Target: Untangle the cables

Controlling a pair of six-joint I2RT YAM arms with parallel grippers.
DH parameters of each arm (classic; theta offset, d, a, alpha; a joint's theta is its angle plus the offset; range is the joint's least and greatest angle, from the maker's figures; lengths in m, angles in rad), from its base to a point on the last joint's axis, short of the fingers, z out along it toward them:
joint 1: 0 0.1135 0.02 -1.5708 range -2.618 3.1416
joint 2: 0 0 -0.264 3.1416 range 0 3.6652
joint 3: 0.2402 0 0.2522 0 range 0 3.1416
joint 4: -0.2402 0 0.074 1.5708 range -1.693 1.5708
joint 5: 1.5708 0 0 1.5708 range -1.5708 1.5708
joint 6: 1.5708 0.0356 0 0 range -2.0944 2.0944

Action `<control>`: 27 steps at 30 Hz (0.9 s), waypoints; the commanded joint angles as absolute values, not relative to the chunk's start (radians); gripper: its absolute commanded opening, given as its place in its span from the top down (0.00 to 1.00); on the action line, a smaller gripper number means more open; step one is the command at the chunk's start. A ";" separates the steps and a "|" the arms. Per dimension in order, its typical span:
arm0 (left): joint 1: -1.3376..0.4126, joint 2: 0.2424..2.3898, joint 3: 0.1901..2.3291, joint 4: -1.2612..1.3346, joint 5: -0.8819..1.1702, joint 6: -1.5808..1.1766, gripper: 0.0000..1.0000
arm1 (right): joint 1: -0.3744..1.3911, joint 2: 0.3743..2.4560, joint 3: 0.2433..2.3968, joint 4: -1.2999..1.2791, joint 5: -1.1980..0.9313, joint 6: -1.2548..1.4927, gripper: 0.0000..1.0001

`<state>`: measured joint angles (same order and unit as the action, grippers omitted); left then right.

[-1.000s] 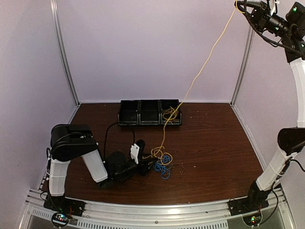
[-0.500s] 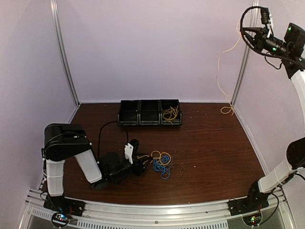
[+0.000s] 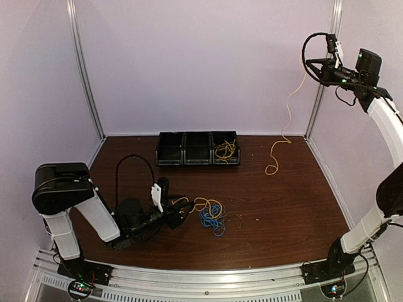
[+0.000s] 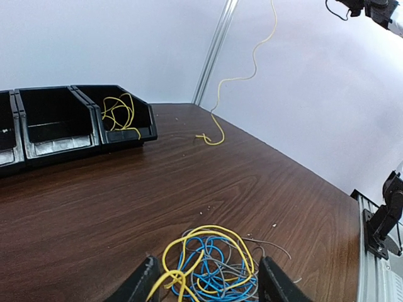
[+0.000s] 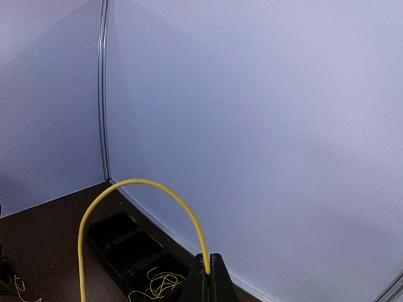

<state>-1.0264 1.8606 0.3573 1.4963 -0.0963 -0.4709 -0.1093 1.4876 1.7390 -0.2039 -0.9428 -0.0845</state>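
Observation:
A tangle of cables (image 3: 211, 216), yellow, blue and grey, lies on the brown table in front of my left gripper (image 3: 181, 214). In the left wrist view the tangle (image 4: 214, 267) sits between the fingers of the left gripper (image 4: 207, 262), which is open. High at the upper right, my right gripper (image 3: 310, 65) is shut on one long yellow cable (image 3: 288, 107). It hangs down and its lower end curls on the table (image 3: 272, 165). The right wrist view shows that cable (image 5: 141, 183) arching out of the shut right gripper (image 5: 210, 275).
A black tray of three bins (image 3: 189, 155) stands at the back of the table, with a loose yellow cable (image 3: 225, 150) in its right bin. Metal frame posts (image 3: 85, 69) rise at the back corners against pale walls.
The long yellow cable has come free of the tangle and the bin, and now hangs from the right gripper, which moved lower and left. My left arm drew back left and its jaws widened.

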 commanded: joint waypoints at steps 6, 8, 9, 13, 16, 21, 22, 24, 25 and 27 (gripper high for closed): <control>-1.020 1.763 0.319 1.413 -0.159 -0.483 0.45 | 0.058 1.658 1.972 -0.193 -0.837 -0.105 1.00; -1.020 1.744 0.331 1.350 -0.174 -0.490 0.45 | 0.086 1.686 2.028 -0.193 -0.827 -0.107 1.00; -1.019 1.735 0.336 1.316 -0.179 -0.492 0.45 | 0.099 1.701 2.062 -0.200 -0.821 -0.111 1.00; -1.020 1.709 0.352 1.202 -0.200 -0.495 0.45 | 0.144 1.776 2.217 -0.216 -0.803 -0.106 1.00; -1.020 1.697 0.354 1.164 -0.203 -0.498 0.44 | 0.159 1.840 2.331 -0.189 -0.793 -0.071 1.00; -1.019 1.676 0.357 1.109 -0.204 -0.501 0.43 | 0.198 1.916 2.474 -0.174 -0.750 -0.096 1.00; -1.019 1.673 0.359 1.099 -0.205 -0.500 0.43 | 0.206 1.925 2.487 -0.175 -0.742 -0.105 1.00; -1.020 1.669 0.363 1.082 -0.207 -0.500 0.43 | 0.223 1.941 2.509 -0.177 -0.735 -0.120 1.00; -1.020 1.670 0.363 1.076 -0.209 -0.500 0.43 | 0.232 1.948 2.518 -0.177 -0.733 -0.127 1.00; -1.020 1.670 0.369 1.066 -0.207 -0.500 0.42 | 0.246 1.962 2.534 -0.174 -0.721 -0.140 1.00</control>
